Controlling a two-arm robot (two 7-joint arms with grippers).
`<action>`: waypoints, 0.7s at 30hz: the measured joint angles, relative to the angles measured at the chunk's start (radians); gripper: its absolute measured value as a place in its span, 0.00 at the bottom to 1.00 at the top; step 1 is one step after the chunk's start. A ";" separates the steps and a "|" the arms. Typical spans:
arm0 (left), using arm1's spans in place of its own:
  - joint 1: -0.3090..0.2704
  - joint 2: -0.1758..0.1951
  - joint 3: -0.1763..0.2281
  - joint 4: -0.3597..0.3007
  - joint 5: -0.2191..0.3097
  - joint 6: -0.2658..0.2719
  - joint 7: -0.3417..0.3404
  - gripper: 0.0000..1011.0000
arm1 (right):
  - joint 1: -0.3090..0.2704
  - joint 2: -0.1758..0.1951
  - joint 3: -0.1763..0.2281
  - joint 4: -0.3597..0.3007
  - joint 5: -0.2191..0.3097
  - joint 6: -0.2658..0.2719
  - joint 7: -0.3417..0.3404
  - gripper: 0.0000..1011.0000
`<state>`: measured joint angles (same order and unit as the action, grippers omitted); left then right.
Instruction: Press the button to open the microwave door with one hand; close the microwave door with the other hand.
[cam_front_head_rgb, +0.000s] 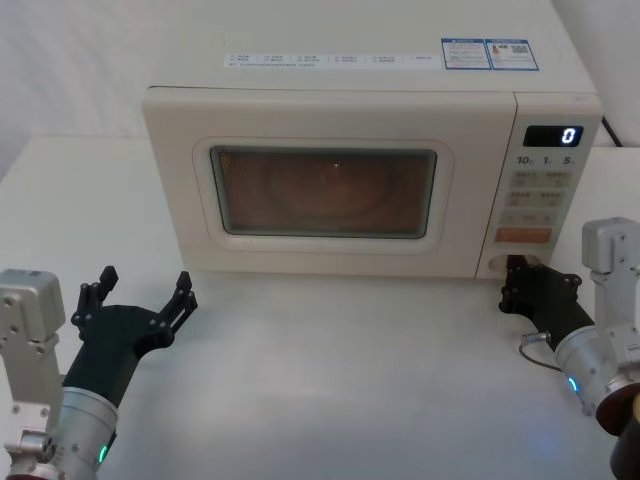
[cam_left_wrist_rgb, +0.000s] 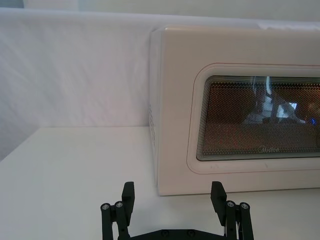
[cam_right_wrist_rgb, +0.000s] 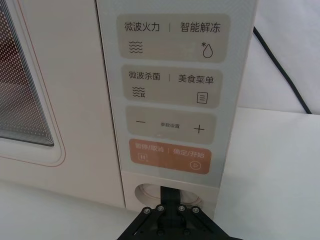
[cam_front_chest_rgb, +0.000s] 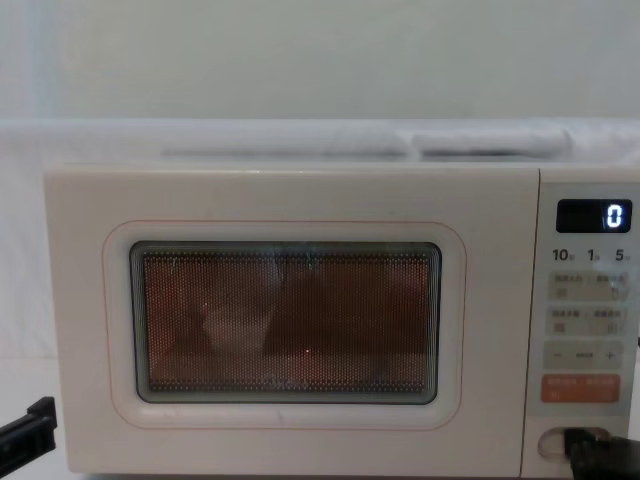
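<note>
Right gripper (cam_front_head_rgb: 514, 283) fingers pinched together, tip on round door button (cam_right_wrist_rgb: 150, 192) at microwave (cam_front_head_rgb: 360, 100) 5 o'clock corner. Door (cam_front_head_rgb: 330, 180) flush closed. Left gripper (cam_front_head_rgb: 140, 295) spread wide, empty, 7 o'clock of microwave.

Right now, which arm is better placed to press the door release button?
The right: its pincer is already at the round button under the key panel. The left pincer hangs open off the microwave door's far corner.

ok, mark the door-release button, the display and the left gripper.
door-release button (cam_right_wrist_rgb: 169, 194), right wrist view: round recess under the orange key.
display (cam_front_head_rgb: 553, 135), head view: black panel's middle.
left gripper (cam_front_head_rgb: 140, 292), head view: between its open fingertips.
</note>
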<state>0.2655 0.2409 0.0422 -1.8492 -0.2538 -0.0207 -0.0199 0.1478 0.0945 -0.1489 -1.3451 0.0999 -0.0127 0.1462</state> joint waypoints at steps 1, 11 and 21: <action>0.000 0.000 0.000 0.000 0.000 0.000 0.000 0.99 | 0.000 0.000 0.000 0.000 0.000 0.000 0.000 0.00; 0.000 0.000 0.000 0.000 0.000 0.000 0.000 0.99 | 0.004 -0.005 0.001 0.008 0.004 -0.006 0.000 0.00; 0.000 0.000 0.000 0.000 0.000 0.000 0.000 0.99 | 0.017 -0.015 -0.003 0.025 0.007 -0.015 -0.001 0.00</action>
<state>0.2656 0.2409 0.0420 -1.8494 -0.2539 -0.0207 -0.0199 0.1652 0.0797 -0.1522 -1.3204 0.1067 -0.0276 0.1448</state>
